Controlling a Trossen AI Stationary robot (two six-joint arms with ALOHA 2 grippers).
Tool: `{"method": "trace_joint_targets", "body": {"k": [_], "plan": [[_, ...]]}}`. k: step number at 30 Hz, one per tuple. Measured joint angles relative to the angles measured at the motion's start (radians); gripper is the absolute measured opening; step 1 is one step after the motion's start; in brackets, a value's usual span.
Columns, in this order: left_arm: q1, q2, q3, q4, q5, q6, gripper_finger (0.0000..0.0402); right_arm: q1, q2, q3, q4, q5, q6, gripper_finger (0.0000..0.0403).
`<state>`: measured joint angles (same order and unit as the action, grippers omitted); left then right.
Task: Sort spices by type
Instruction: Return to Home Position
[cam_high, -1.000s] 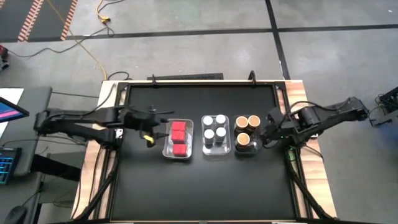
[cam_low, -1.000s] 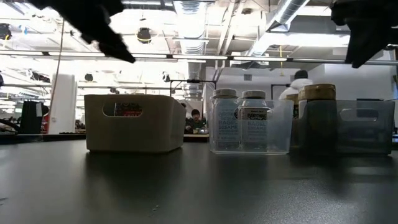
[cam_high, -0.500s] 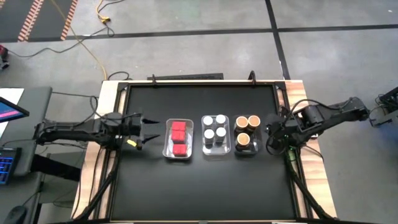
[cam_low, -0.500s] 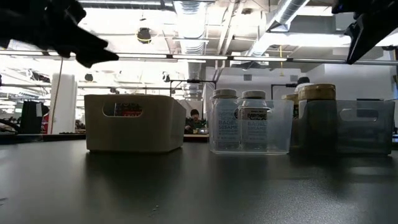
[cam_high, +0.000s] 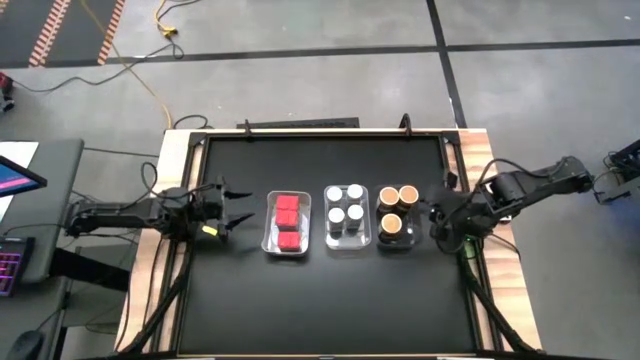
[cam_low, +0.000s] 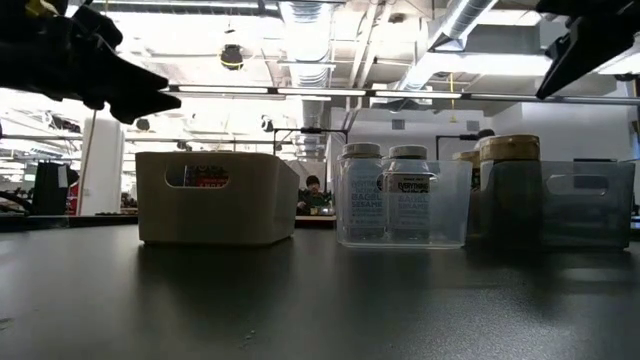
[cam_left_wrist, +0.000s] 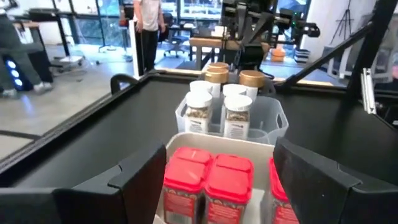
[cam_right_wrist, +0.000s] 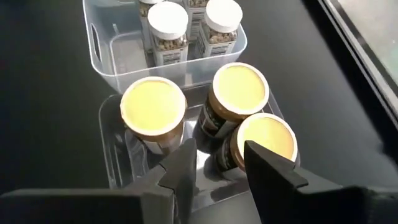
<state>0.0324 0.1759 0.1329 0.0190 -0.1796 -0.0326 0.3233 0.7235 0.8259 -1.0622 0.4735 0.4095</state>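
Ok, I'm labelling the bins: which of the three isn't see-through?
The bin holding the red boxes, at the row's left end: solid off-white walls. The white-lidded jars and brown-lidded jars show through their bins' walls.

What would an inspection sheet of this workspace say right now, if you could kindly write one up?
Surface: black tabletop, bare around the bins.
Job's things: red boxes in white bin; four white-lidded jars in clear bin; three brown-lidded jars in dark bin; bins in one row.
Clutter: nothing seen.
Grippers: left gripper open, empty, beside the white bin; right gripper slightly open, empty, beside the dark bin.
Cables: yellow cable on the floor.
Surroundings: person standing beyond the table.
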Motion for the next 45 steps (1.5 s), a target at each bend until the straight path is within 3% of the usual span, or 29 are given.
{"method": "trace_joint_targets", "body": {"k": [8, 13, 17, 23, 27, 36, 41, 45], "plan": [[-0.045, -0.042, -0.001, -0.069, -0.018, -0.010, 0.0285, -0.007, -0.083, -0.078, 0.089, 0.004, -0.022, 0.0162], [-0.056, -0.042, -0.060, 0.009, -0.023, -0.024, 0.0285, -0.007, -0.083, -0.077, 0.108, 0.004, -0.025, 0.0162], [-0.056, -0.042, -0.119, 0.111, -0.022, -0.065, 0.0285, 0.005, -0.082, -0.077, 0.255, 0.003, -0.087, 0.0162], [-0.056, -0.043, -0.120, 0.112, -0.022, -0.034, 0.0285, 0.016, -0.082, -0.083, 0.456, 0.002, -0.244, 0.0162], [-0.056, -0.041, -0.112, 0.103, -0.021, -0.015, 0.0285, 0.015, -0.096, -0.183, 0.578, 0.002, -0.283, 0.0162], [-0.056, -0.041, -0.113, 0.107, -0.019, -0.016, 0.0285, -0.044, -0.190, -0.507, 1.102, -0.014, -0.489, 0.0162], [-0.056, -0.041, -0.113, 0.107, -0.019, -0.016, 0.0285, -0.137, -0.233, -0.619, 1.301, -0.155, -0.545, 0.0162], [-0.056, -0.041, -0.114, 0.107, -0.019, -0.017, 0.0285, -0.201, -0.235, -0.649, 1.341, -0.225, -0.565, 0.0162]]}}
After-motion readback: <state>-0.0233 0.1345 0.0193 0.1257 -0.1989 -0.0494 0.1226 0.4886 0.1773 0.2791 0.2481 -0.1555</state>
